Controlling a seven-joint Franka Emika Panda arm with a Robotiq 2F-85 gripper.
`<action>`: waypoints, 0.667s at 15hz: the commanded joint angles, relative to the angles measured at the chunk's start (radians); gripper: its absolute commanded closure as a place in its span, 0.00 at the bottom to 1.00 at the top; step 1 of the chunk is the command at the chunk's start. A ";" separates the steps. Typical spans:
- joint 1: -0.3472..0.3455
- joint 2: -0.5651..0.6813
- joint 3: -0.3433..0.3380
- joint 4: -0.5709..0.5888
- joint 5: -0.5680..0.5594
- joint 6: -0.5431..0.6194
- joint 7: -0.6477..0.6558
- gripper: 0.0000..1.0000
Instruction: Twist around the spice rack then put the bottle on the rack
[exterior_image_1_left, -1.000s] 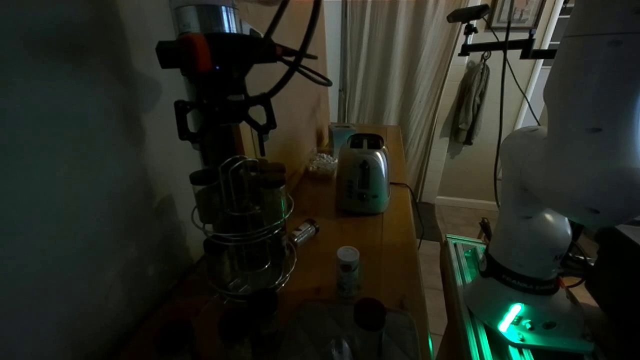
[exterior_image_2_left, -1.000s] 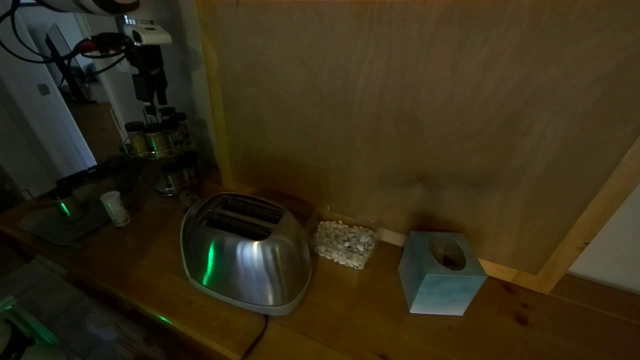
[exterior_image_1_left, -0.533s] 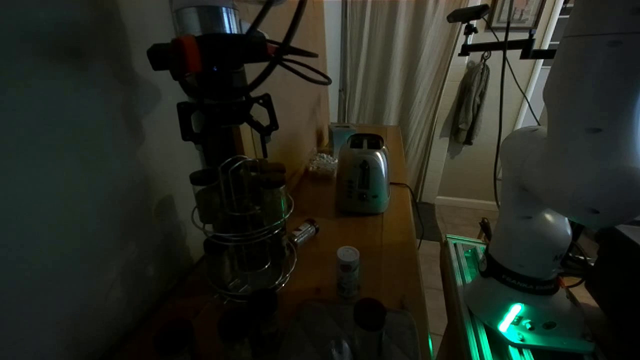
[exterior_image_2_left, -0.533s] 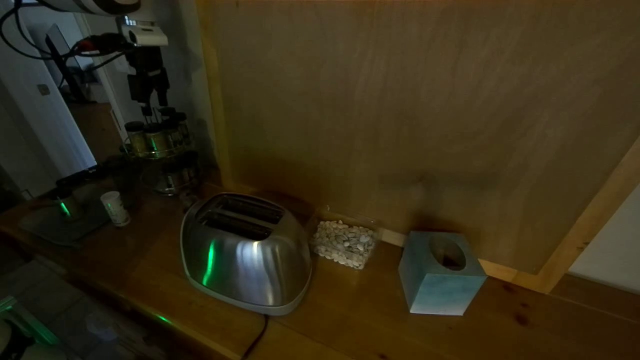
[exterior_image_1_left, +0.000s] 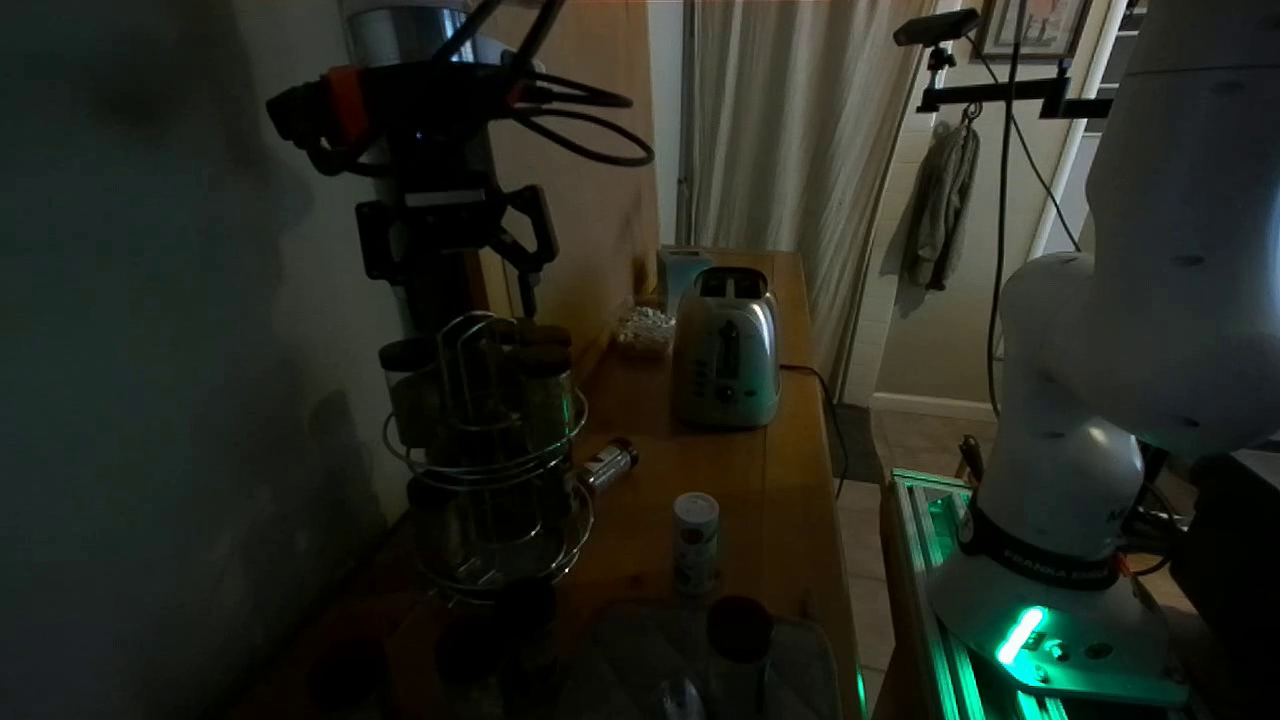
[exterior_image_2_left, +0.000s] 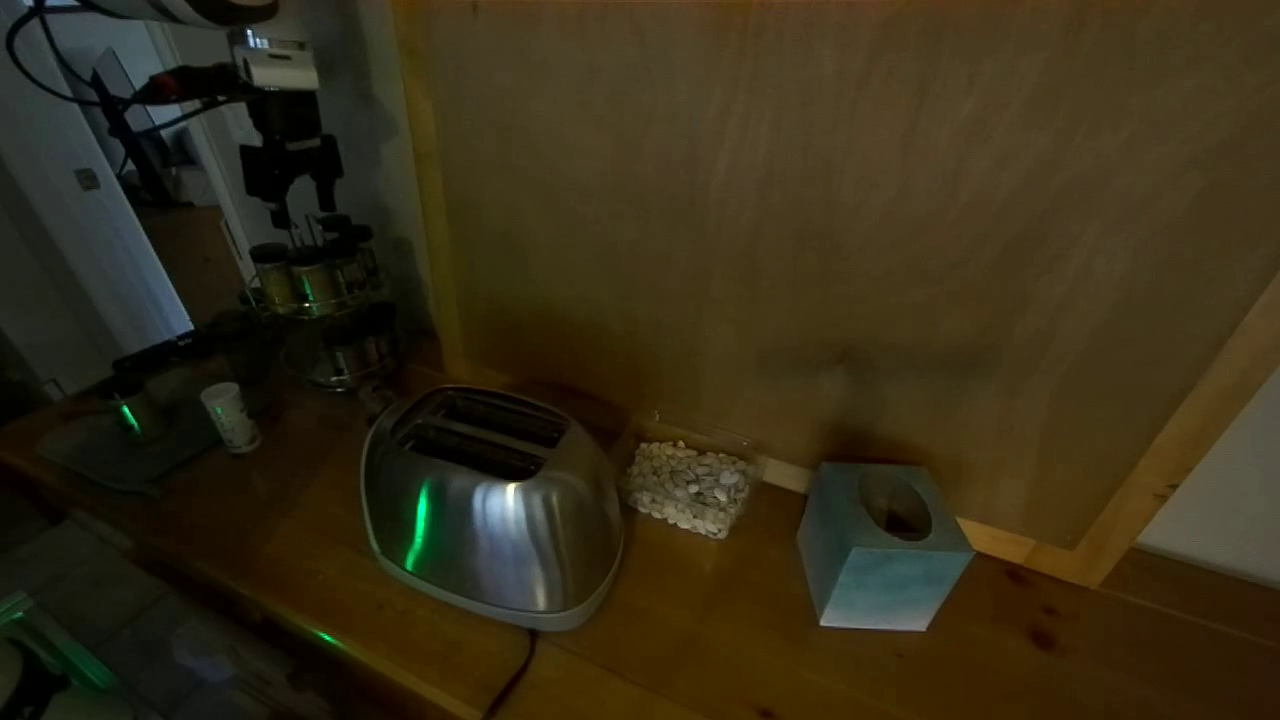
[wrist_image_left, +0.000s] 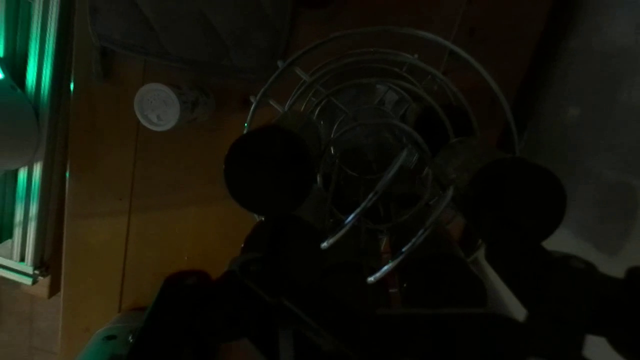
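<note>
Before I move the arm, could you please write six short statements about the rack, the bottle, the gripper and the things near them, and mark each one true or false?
1. The gripper is over the spice rack. True.
2. The bottle stands on the spice rack. False: it stands upright on the wooden counter, apart from the spice rack.
3. A dark-capped jar lies on its side near the spice rack. True.
4. The gripper is shut on the bottle. False: it is open and holds nothing.
5. In an exterior view, the blue box appears between the toaster and the pale pebbles. False: the pale pebbles appear in the middle.
6. The top of the bottle is white. True.
</note>
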 joint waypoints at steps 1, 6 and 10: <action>0.001 -0.001 0.002 -0.004 0.037 0.018 0.086 0.00; 0.002 -0.002 0.004 -0.012 0.046 0.020 0.145 0.00; 0.000 -0.005 0.002 -0.026 0.031 0.040 0.172 0.35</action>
